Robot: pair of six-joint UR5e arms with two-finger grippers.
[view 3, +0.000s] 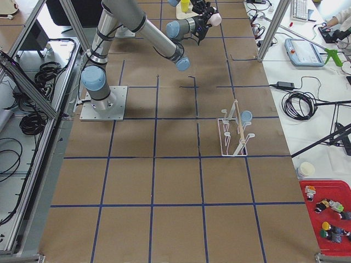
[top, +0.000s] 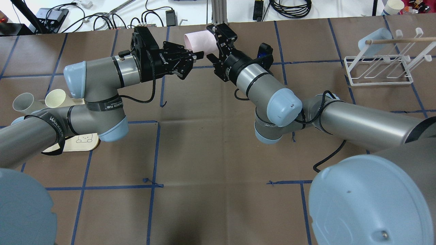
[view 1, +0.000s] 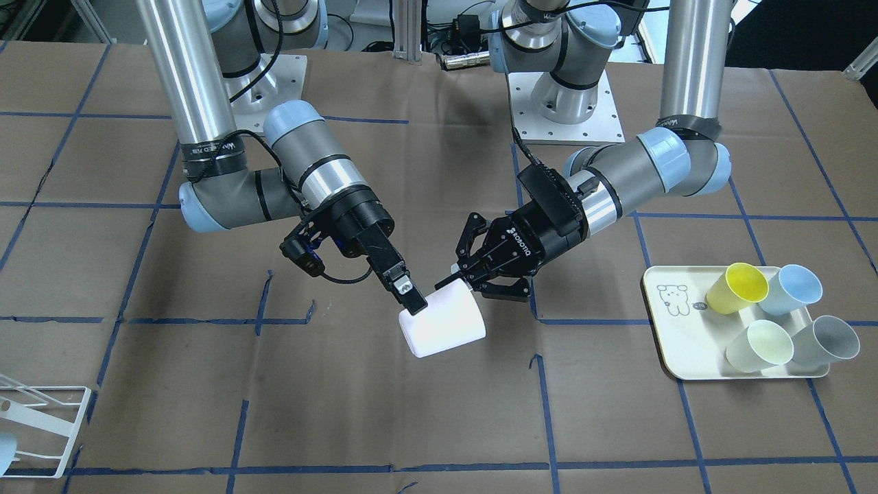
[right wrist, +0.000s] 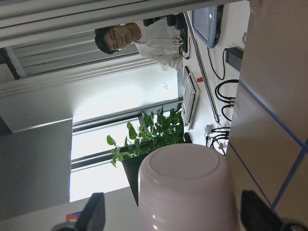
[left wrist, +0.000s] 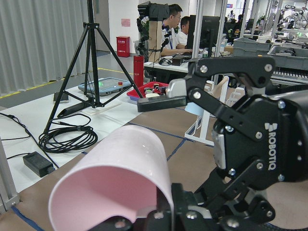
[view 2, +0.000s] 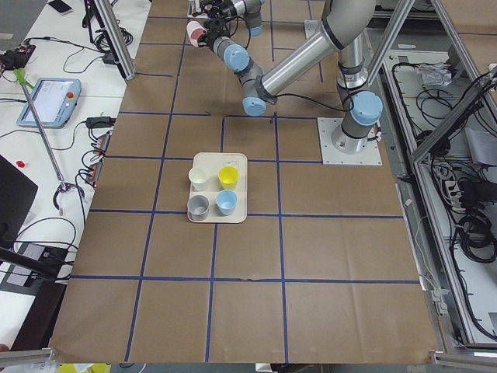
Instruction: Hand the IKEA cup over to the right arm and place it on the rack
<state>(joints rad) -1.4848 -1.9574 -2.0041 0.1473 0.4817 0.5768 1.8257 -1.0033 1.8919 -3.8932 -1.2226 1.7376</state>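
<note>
A pale pink IKEA cup (view 1: 446, 326) (top: 199, 41) hangs on its side in the air above mid-table, between both grippers. My left gripper (view 1: 461, 276) (top: 196, 56), with the open-linkage fingers, is shut on the cup's rim end. The right arm (view 1: 309, 165) brings its right gripper (view 1: 415, 309) (top: 212, 42) to the base end. It is open. In the right wrist view the cup (right wrist: 185, 192) sits between the two fingers (right wrist: 94, 211) with gaps showing. The white wire rack (view 1: 41, 429) (top: 378, 73) stands at the table's right end.
A pale blue cup (top: 374, 39) sits on the rack's rods. At the left end lies a cream tray (view 1: 669, 343) with a bear drawing, holding several cups, among them yellow (view 1: 737, 288) and grey (view 1: 826, 339). Seated people show beyond the table in the wrist views.
</note>
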